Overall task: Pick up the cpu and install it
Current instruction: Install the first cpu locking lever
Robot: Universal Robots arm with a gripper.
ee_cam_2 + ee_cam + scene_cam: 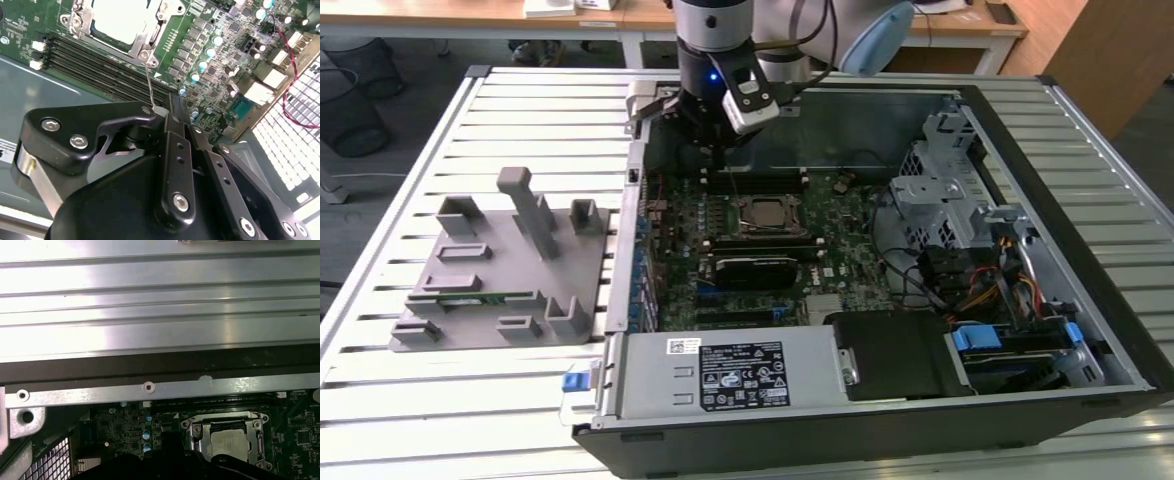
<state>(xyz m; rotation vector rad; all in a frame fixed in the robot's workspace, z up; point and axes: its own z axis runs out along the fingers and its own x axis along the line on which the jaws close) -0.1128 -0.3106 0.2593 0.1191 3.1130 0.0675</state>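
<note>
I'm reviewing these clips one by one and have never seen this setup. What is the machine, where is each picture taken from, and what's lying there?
The machine is one robot arm with a grasping tool at its end. The exterior view comes from a camera off the arm, looking down on an opened computer case lying on a slatted metal table. Both wrist views come from cameras riding on the arm, so they look closely at the green motherboard.

The cpu, a silver square chip, sits in its metal-framed socket in the middle of the board; in both wrist views its shiny top shows. The tool hangs just beyond the socket, above the memory slots.

A grey plastic holder stands on the exterior view's left.
</note>
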